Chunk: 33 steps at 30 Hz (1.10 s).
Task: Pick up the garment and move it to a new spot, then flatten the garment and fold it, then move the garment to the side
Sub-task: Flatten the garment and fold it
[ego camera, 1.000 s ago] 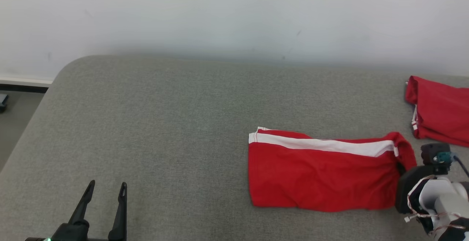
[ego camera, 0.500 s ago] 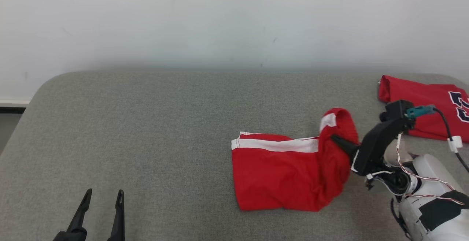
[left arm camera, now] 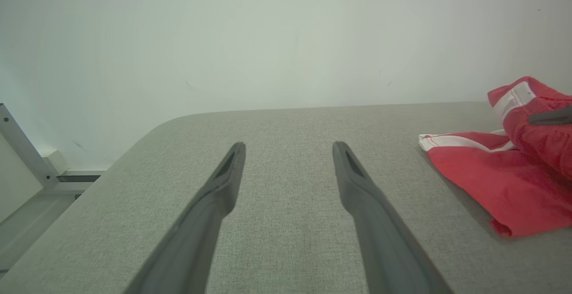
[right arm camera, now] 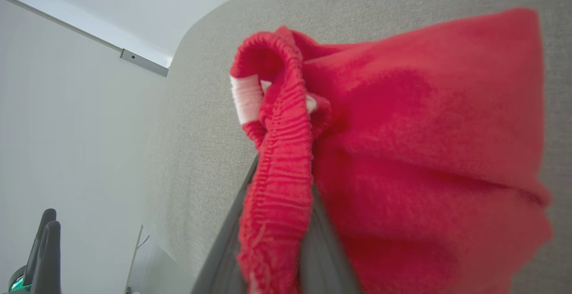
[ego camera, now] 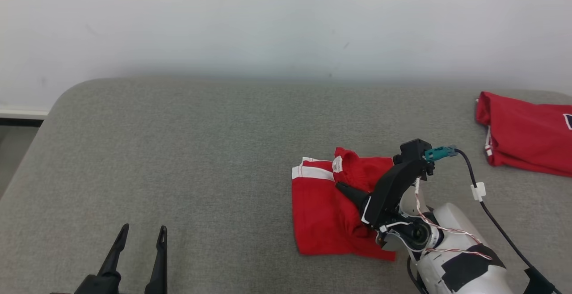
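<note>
Two red garments lie on the grey padded surface. The shorts I am working sit right of centre. A second red garment lies well apart at the far right, near the pale wall. My right gripper is pinched closed on the shorts' elastic waistband, with that end lifted and doubled over the white-striped half lying flat. My right gripper and wrist cover part of the shorts' right edge. My left gripper hangs at lower left, fingers spread wide and holding nothing, well apart from the cloth.
</note>
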{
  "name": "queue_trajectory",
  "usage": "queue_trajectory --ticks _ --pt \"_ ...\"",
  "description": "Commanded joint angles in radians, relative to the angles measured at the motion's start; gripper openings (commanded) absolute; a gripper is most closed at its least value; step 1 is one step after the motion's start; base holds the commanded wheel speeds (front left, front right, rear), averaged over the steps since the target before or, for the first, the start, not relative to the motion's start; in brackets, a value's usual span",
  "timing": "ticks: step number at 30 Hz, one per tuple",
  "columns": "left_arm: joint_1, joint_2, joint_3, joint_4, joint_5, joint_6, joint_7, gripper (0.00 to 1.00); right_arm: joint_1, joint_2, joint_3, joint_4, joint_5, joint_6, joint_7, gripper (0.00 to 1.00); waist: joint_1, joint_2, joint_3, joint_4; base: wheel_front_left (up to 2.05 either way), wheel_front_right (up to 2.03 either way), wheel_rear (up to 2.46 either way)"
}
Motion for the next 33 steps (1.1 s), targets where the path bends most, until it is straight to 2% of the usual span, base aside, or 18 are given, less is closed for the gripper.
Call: queue_trajectory --ticks 1,11,18,19,20,21,24,28,33 --pt "-0.016 -0.009 -0.003 0.007 0.005 -0.003 -0.002 1.00 -0.013 0.016 -0.004 0.026 -0.019 -0.002 -0.018 0.00 0.0001 -0.0001 0.015 0.024 0.00 0.00 0.00" --pt "-0.061 -0.045 -0.016 0.033 0.016 -0.021 -0.002 1.00 -0.085 0.051 0.014 0.212 -0.098 -0.002 -0.153 0.00 0.0001 -0.0001 0.056 0.086 0.00 0.00 0.00" --pt "-0.079 -0.063 -0.013 0.055 0.028 -0.034 -0.002 1.00 -0.103 0.052 0.116 0.289 -0.028 -0.002 -0.217 0.00 0.0001 -0.0001 0.065 0.105 0.00 0.00 0.00" --pt "-0.080 -0.063 -0.011 0.058 0.029 -0.037 -0.002 1.00 -0.107 0.052 0.135 0.297 -0.031 -0.002 -0.229 0.34 0.0001 -0.0001 0.061 0.104 0.00 0.00 0.00" --pt "-0.079 -0.064 -0.008 0.062 0.030 -0.039 -0.002 1.00 -0.110 0.052 0.151 0.302 -0.031 -0.002 -0.236 0.83 0.0001 -0.0001 0.058 0.102 0.00 0.00 0.00" --pt "-0.078 -0.063 -0.005 0.064 0.032 -0.040 -0.002 1.00 -0.112 0.052 0.167 0.304 -0.031 -0.002 -0.247 1.00 0.0001 -0.0001 0.054 0.100 0.00 0.00 0.00" --pt "-0.065 -0.061 0.010 0.065 0.035 -0.037 -0.002 1.00 -0.117 0.051 0.206 0.276 -0.048 -0.002 -0.305 1.00 0.0001 -0.0001 0.039 0.084 0.00 0.00 0.00" --pt "-0.046 -0.055 0.023 0.061 0.039 -0.031 -0.002 1.00 -0.111 0.015 0.234 0.218 -0.069 -0.002 -0.386 1.00 0.0001 -0.0001 0.025 0.063 0.00 0.00 0.00" --pt "-0.011 -0.039 0.051 0.048 0.045 -0.020 -0.002 1.00 -0.086 -0.078 0.255 0.101 -0.106 -0.002 -0.528 1.00 0.0001 -0.0001 0.003 0.022 0.00 0.00 0.00"
